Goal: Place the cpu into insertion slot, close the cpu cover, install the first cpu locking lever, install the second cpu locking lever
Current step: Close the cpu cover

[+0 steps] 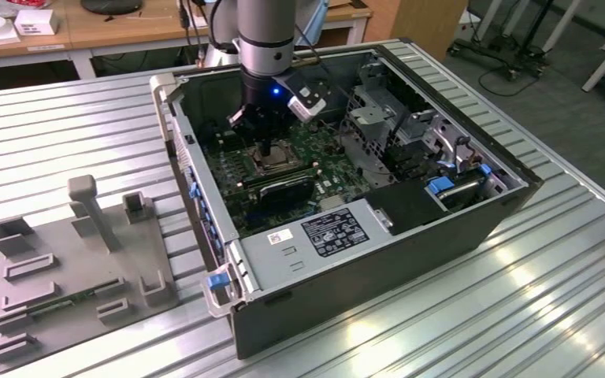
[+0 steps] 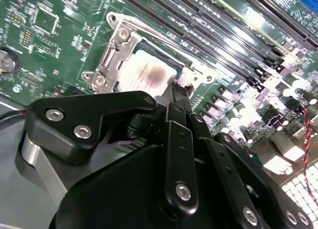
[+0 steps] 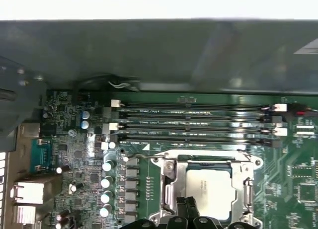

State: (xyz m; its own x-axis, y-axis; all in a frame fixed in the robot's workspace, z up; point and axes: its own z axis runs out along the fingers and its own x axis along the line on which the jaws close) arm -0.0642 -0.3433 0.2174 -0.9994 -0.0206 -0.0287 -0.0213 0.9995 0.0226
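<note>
Black gripper, fingers pinched together and empty, stands at the edge of the dull grey square cpu. The chip sits in the silver-rimmed insertion slot under the flat silvery frame cpu cover. The green motherboard lies inside the open black computer case.

The arm stands vertical in the exterior view, with its black wrist section lowest and a blue indicator light lit on it. The end effector points straight down. In the second wrist view its black fingers converge, tips drawn together, no gap seen.
</note>
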